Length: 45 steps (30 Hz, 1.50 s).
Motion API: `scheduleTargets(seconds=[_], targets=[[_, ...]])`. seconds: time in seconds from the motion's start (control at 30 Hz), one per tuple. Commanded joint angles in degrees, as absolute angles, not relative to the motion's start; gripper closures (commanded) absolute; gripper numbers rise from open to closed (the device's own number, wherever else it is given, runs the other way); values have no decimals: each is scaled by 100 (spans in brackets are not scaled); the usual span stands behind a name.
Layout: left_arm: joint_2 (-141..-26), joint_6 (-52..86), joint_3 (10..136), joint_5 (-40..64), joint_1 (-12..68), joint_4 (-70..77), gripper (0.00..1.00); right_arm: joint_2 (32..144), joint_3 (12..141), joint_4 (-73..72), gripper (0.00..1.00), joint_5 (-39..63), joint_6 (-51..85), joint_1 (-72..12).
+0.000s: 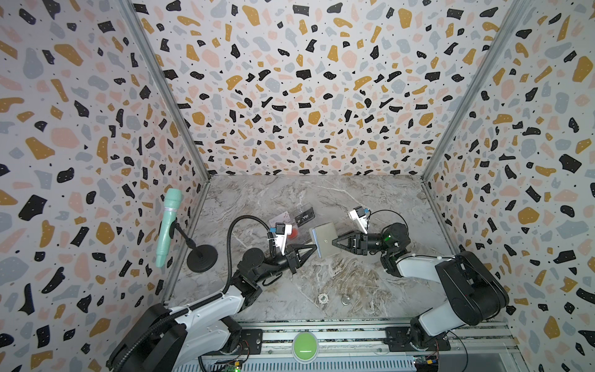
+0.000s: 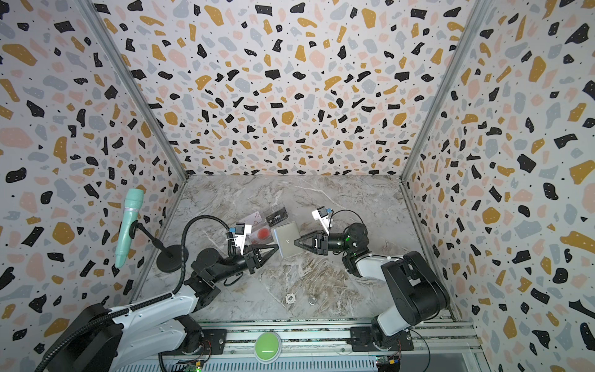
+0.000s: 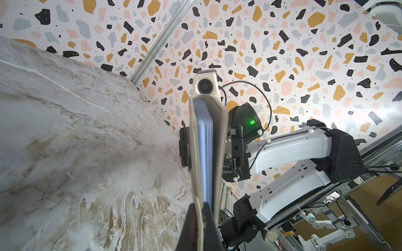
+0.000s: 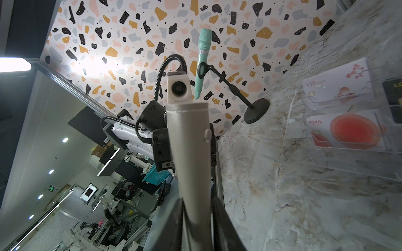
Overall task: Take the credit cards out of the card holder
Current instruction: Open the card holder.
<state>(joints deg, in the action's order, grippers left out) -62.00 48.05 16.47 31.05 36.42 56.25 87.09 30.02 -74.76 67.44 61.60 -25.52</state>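
The taupe-grey card holder (image 1: 323,240) (image 2: 286,240) hangs above the marble table between both grippers. My left gripper (image 1: 313,248) (image 3: 199,206) is shut on the edge of one taupe flap. The pale blue-grey inside (image 3: 205,141) shows edge-on. My right gripper (image 1: 336,241) (image 4: 198,201) straddles the holder's folded back (image 4: 189,141), with a thin gap beside one finger. Three credit cards lie in a clear tray behind the holder. They are a black VIP card (image 1: 304,217), a white card with a red circle (image 4: 352,130) and a white-pinkish card (image 4: 337,84).
A mint microphone (image 1: 167,225) on a black stand (image 1: 202,257) stands by the left wall. A poker chip (image 1: 323,299) and a coin (image 1: 346,301) lie near the front edge. The clear tray (image 4: 348,160) sits behind the left gripper. A green button (image 1: 305,346) is on the front rail.
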Motion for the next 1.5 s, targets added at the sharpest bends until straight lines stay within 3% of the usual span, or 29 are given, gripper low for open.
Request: scheduleTargets(seconds=[0.0,0.1,0.2,0.27,0.47,0.63,0.9,1.13,1.3,1.47], targets=[[-6152,4788,1644,3138,3647,6084,100,8347,3260,-6285,66,6658,5268,-2606],[-6136,4772,1669,3072,3648,6001,100,7947,3487,-4678,50,6109,4175,-2649],[-6070,4625,1739,2946,3650,5597,100,7398,3818,-2820,36,4945,2959,-2773],[-6015,4492,1795,2848,3647,5291,100,7047,4005,-2001,31,4139,2430,-2917],[-5974,4278,1924,2721,3646,4844,100,6433,4583,-577,29,2082,1518,-3757],[-6010,4269,1914,2674,3639,4842,100,6581,4968,-46,20,1091,1291,-4494],[-6124,4266,2028,2662,3639,4802,100,6933,5300,528,21,-23,1189,-5022],[-6166,4220,2100,2687,3630,4755,100,6725,5221,795,29,-383,1274,-5027],[-6179,4189,2162,2799,3621,4746,100,6583,5103,802,36,-334,1302,-4918],[-6153,4150,2163,2839,3608,4695,100,6364,4913,579,37,405,1390,-4520]])
